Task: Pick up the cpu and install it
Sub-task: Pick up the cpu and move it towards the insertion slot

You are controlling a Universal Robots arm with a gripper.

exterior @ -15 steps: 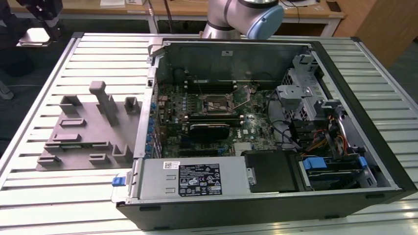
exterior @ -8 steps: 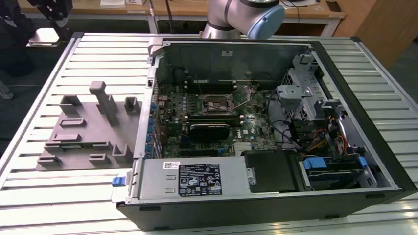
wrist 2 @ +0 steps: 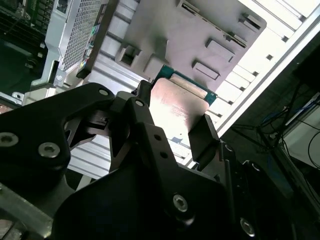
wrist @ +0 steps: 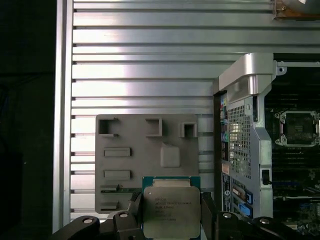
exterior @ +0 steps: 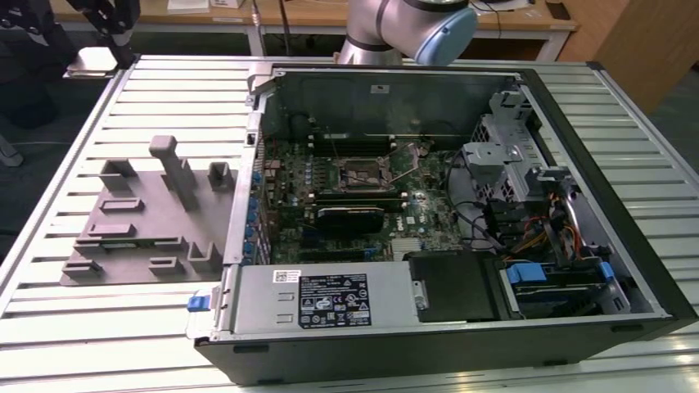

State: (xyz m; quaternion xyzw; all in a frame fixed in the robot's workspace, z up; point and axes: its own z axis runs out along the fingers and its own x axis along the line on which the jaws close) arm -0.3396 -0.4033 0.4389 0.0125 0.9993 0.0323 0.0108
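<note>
Here the fingers (wrist: 208, 215) grasp the cpu (wrist: 171, 212) by its edges, held over the grey fixture plate (wrist: 145, 160) on the slatted surface (wrist: 145, 75).

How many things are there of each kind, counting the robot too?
Cpu, gripped between the fingers: 1
Grey fixture plate: 1
Open computer case: 1
Robot arm: 1
Total: 4
</note>
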